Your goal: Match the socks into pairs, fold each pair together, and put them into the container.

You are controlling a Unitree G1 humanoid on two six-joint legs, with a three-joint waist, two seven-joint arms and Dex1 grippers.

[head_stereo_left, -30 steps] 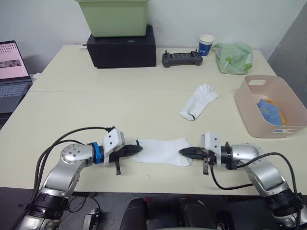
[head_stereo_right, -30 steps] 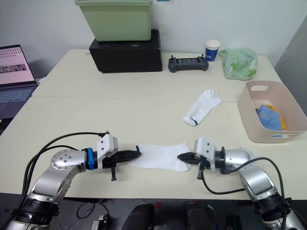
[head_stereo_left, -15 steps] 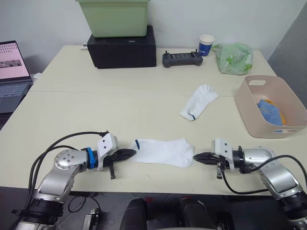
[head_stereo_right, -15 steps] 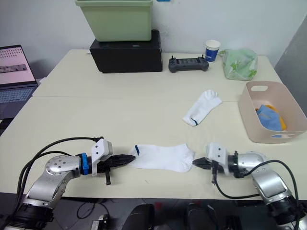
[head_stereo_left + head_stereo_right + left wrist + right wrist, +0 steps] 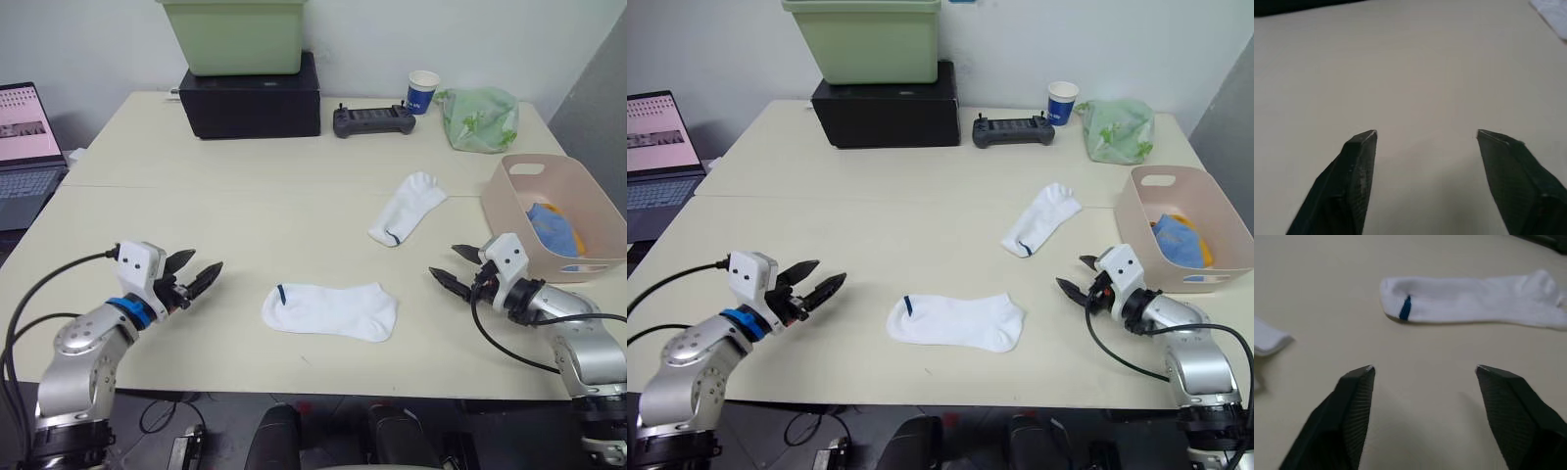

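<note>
On the cream-coloured counter [image 5: 245, 211], near its front edge, a white ankle sock with a small dark blue mark at the cuff [image 5: 329, 310] lies flat and stretched out, cuff toward the robot's left. A second white ankle sock with a dark mark [image 5: 404, 207] lies farther back and to the right, angled, well apart from the first. The pale pink rectangular plastic basin with a handle slot [image 5: 516, 227] stands at the right edge of the counter; inside it are a light blue sock bundle [image 5: 552, 229] and a bit of mustard-orange sock [image 5: 574, 240] beside it. The left gripper [image 5: 200, 275] hovers left of the near sock, apart from it, fingers [image 5: 1357, 166] spread and empty over bare counter. The right gripper [image 5: 449, 266] sits between the near sock and the basin, touching neither, its fingers [image 5: 1354, 401] likewise spread and holding nothing. Along the back: a light green plastic bin [image 5: 235, 34] on a black box [image 5: 250, 98], a black handheld controller [image 5: 370, 120], a blue-and-white paper cup [image 5: 422, 91], a pale green bag [image 5: 478, 118]. An open laptop [image 5: 24, 147] sits at far left.
</note>
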